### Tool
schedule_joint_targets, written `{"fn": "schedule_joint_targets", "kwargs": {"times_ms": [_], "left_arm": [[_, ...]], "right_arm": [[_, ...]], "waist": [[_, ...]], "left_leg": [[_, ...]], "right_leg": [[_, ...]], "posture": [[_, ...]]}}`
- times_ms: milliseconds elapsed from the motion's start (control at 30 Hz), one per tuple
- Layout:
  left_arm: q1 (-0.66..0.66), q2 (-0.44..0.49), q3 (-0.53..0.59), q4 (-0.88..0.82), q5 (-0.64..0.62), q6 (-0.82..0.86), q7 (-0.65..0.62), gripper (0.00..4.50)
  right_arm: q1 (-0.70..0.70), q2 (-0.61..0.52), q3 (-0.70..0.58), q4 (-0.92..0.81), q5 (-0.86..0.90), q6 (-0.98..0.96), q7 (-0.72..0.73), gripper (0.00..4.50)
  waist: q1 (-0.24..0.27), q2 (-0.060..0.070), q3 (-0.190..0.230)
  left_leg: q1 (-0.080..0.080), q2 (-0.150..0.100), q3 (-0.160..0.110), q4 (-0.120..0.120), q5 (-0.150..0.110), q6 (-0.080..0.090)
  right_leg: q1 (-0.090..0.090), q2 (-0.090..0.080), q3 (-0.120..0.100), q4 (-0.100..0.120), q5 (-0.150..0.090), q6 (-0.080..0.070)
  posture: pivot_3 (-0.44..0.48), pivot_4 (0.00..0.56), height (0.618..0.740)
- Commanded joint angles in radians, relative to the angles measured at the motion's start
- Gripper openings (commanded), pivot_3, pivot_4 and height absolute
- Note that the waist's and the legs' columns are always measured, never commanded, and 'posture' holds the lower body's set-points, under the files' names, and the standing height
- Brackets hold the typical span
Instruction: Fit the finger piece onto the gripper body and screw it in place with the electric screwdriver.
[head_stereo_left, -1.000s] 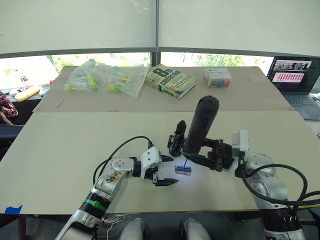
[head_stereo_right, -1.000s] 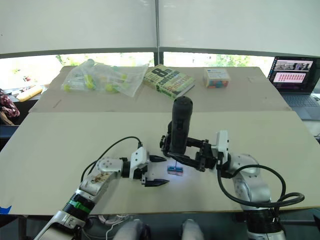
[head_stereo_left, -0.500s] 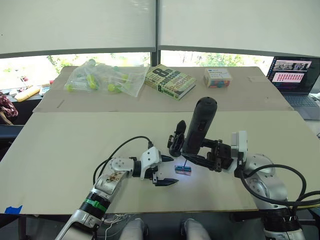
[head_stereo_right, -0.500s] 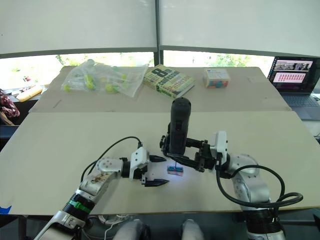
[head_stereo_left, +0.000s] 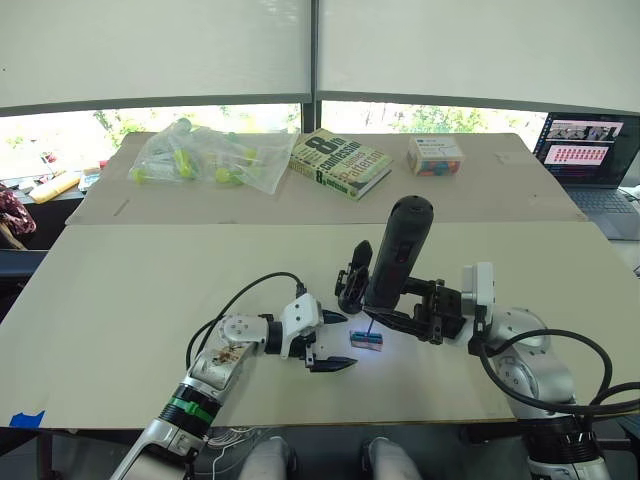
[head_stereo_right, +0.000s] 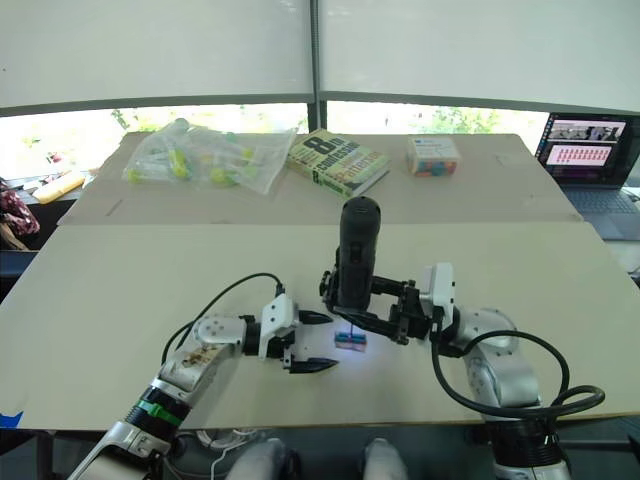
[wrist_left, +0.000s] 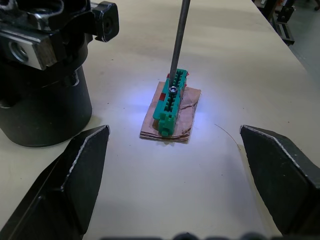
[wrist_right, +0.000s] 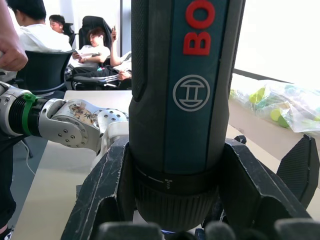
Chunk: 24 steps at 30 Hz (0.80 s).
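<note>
Table (head_stereo_left: 120, 300): body (head_stereo_left: 352, 280) standing mid-table, behind green screw holder (wrist_left: 171, 102). Right gripper (head_stereo_left: 418, 312) clamped on screwdriver (head_stereo_left: 398, 250), near-upright, bit in a screw head. Left gripper (head_stereo_left: 332, 342) spread, empty, flanking holder. Keep bit vertical, press lightly, lift slowly; finger piece unlocated

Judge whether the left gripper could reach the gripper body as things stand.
Probably yes: the left gripper is open and empty, and the gripper body stands just beyond it, with bare table between.
</note>
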Motion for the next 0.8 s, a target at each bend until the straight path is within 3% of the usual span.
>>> {"fn": "schedule_joint_targets", "kwargs": {"times_ms": [33,800], "left_arm": [[0.019,-0.005,-0.014,0.002,0.001,-0.005,-0.002,4.41],[0.035,-0.003,-0.017,-0.008,-0.002,-0.002,-0.005,4.41]], "right_arm": [[-0.005,-0.003,-0.017,-0.033,0.028,-0.026,0.006,1.94],[-0.001,-0.012,-0.03,-0.041,0.04,-0.018,0.015,1.94]], "waist": [[0.0,0.0,0.0],[-0.002,0.0,0.0]], "left_leg": [[0.0,0.0,0.0,0.0,0.0,0.0],[0.0,0.0,0.0,0.0,0.0,0.0]], "right_leg": [[0.0,0.0,0.0,0.0,0.0,0.0],[0.0,0.0,0.0,0.0,0.0,0.0]], "posture": [[0.0,0.15,0.74],[0.0,0.15,0.74]]}}
